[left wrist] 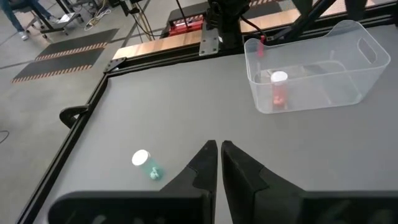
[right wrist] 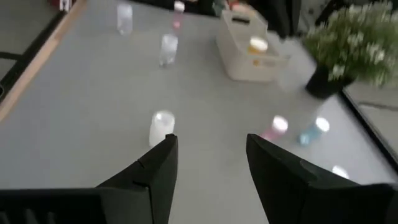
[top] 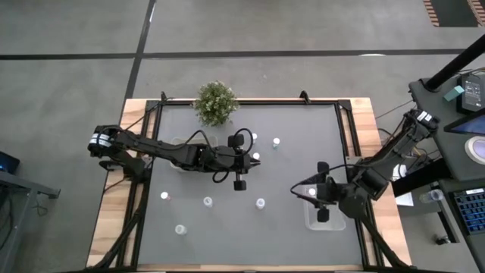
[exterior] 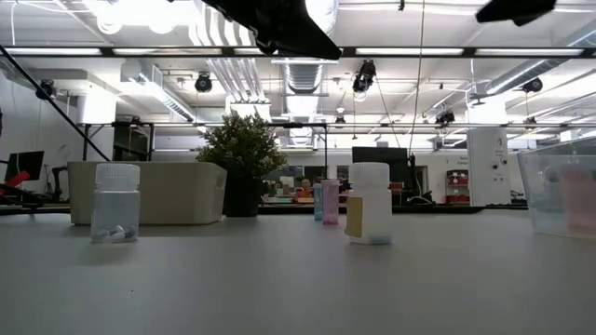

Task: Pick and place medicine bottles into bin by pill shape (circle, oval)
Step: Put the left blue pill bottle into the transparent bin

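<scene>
Small white-capped medicine bottles stand scattered on the grey table, among them one near the front left (top: 180,229), one at mid-front (top: 261,202) and one with a green mark (left wrist: 144,163). One with a pink mark (left wrist: 278,87) stands in the clear bin (left wrist: 364,59). An orange-marked bottle (right wrist: 257,45) stands in the white bin (right wrist: 242,62). My left gripper (top: 250,161) (left wrist: 219,152) is shut and empty above the table's middle. My right gripper (top: 306,192) (right wrist: 208,149) is open and empty at the clear bin's left end (top: 309,216), with a white bottle (right wrist: 161,126) ahead of it.
A green potted plant (top: 215,102) stands at the far edge, next to the white bin (top: 179,144), which lies partly under my left arm. Pink (right wrist: 277,127) and blue (right wrist: 314,129) bottles stand near the table's middle. A raised frame (top: 345,129) borders the table.
</scene>
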Robot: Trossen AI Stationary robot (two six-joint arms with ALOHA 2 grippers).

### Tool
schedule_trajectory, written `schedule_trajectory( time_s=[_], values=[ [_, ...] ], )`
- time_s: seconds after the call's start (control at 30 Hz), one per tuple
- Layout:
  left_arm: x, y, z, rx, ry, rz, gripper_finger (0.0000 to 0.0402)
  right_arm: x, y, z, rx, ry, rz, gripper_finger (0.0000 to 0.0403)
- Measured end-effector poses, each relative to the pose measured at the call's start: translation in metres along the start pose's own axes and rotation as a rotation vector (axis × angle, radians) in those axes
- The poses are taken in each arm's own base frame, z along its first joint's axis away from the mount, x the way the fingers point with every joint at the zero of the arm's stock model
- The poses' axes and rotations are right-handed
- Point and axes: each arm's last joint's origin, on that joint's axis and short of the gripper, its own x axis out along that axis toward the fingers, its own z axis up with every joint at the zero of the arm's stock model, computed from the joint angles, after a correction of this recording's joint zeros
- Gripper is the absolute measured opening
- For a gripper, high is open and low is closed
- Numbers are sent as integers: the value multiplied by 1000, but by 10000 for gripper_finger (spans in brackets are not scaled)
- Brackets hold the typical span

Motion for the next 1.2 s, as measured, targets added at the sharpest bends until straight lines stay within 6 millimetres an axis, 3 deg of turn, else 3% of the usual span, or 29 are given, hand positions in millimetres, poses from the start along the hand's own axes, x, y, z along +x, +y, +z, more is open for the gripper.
schedule_trajectory(
  time_s=[0.47,0.67,0.9,1.2],
  values=[
    [-9,-17,1,136,-5,-49,5,39,-44,17,149,-2,-45,173],
    [-30,-13,-7,158,-33,-51,5,57,-67,24,236,36,-82,173],
    [-57,-3,-25,169,-116,30,5,83,-99,52,343,102,-111,173],
    [-88,8,-41,227,-201,122,5,128,-158,89,582,384,-222,173]
  ],
)
